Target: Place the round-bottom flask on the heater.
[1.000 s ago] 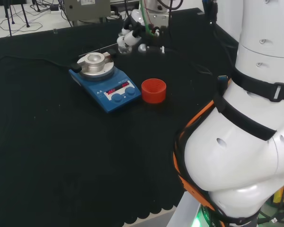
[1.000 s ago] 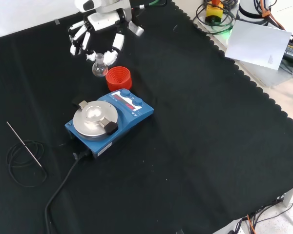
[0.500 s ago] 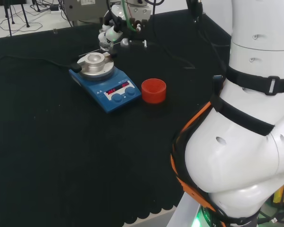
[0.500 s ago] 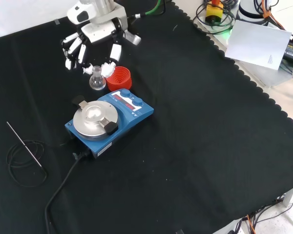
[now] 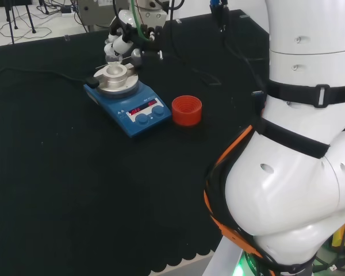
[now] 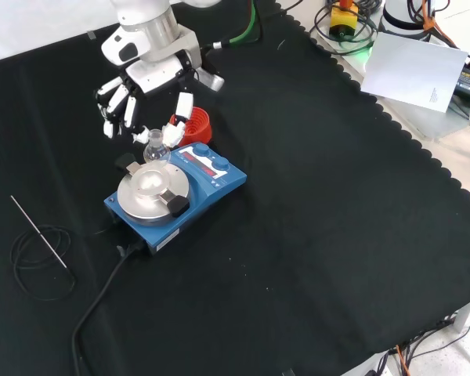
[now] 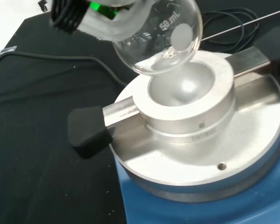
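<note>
A small clear round-bottom flask (image 6: 155,148) (image 7: 161,42) hangs by its neck from the black and white hand (image 6: 145,86) (image 5: 123,40), whose fingers and thumb pinch it. The flask's bulb floats just above the far edge of the heater (image 6: 176,196) (image 5: 129,98), a blue box with a round silver block (image 7: 191,107) on top. In the wrist view the bulb sits a little above and beside the block's bowl-shaped hollow, not touching it. The flask looks empty.
A red ribbed ring stand (image 6: 194,125) (image 5: 187,110) stands beside the heater's blue front panel. A black cable (image 6: 102,298) runs from the heater over the cloth. A thin metal rod (image 6: 39,231) with a coil of black wire lies left of the heater in the front view.
The hand has carried the flask from beside the red stand toward the heater; the bulb now hangs over the silver block's edge.
</note>
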`<state>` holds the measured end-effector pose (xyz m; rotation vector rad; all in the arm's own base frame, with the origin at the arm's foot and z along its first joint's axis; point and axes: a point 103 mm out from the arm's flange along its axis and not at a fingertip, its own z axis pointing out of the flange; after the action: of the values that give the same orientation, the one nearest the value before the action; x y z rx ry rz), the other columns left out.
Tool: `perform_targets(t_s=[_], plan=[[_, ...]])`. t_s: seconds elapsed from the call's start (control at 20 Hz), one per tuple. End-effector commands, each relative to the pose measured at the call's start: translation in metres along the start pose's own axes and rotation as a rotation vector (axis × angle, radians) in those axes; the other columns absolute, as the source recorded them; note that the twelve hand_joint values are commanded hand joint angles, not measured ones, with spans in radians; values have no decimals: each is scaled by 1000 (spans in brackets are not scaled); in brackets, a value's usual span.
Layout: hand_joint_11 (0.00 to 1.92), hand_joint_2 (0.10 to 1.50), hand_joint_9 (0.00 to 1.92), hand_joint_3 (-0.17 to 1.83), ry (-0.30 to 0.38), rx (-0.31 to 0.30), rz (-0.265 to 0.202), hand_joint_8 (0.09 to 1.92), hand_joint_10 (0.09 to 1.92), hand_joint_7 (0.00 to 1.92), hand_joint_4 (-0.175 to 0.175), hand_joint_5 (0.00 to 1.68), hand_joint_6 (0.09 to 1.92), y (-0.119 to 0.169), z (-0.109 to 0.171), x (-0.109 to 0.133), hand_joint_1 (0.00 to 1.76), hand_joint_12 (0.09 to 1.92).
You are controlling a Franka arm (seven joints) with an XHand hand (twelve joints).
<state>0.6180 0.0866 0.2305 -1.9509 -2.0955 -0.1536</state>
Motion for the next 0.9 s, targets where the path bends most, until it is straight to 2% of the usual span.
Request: perform_targets(t_s=[0.05,0.65,0.9], plan=[[0,754,517,767,9,5,-6,652,677,355,156,988,1210,6,9,4,1032,1364],[0,751,518,772,21,6,0,653,678,356,154,989,1211,21,12,-13,1034,1364],[0,750,519,774,33,26,9,653,679,357,154,990,1211,29,19,-22,1034,1363]])
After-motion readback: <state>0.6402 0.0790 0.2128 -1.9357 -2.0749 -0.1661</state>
